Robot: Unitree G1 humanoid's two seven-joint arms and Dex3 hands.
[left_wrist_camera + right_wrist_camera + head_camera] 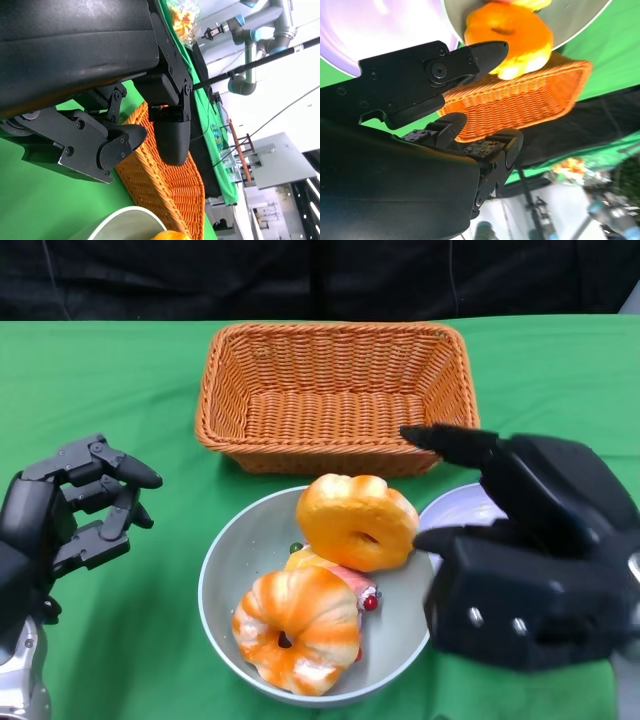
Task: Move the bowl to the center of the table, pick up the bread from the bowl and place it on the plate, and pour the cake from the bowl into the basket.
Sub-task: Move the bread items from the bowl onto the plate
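Note:
The grey bowl (222, 575) sits at the table's front middle. In it one orange ring bread (357, 520) leans on the back rim, and a second ring bread (297, 630) lies at the front. A yellow cake with a red cherry (340, 578) shows between them. My right hand (530, 550) hovers at the bowl's right side over the pale plate (465, 505), fingers apart, holding nothing. In the right wrist view a fingertip (490, 52) lies close beside the bread (512, 35). My left hand (70, 510) hangs left of the bowl, fingers bent, empty.
The wicker basket (222, 390) stands empty just behind the bowl, also seen as basket (520, 105) and basket (165, 185) in the wrist views. Green cloth covers the table (120, 390). A black backdrop runs along the far edge.

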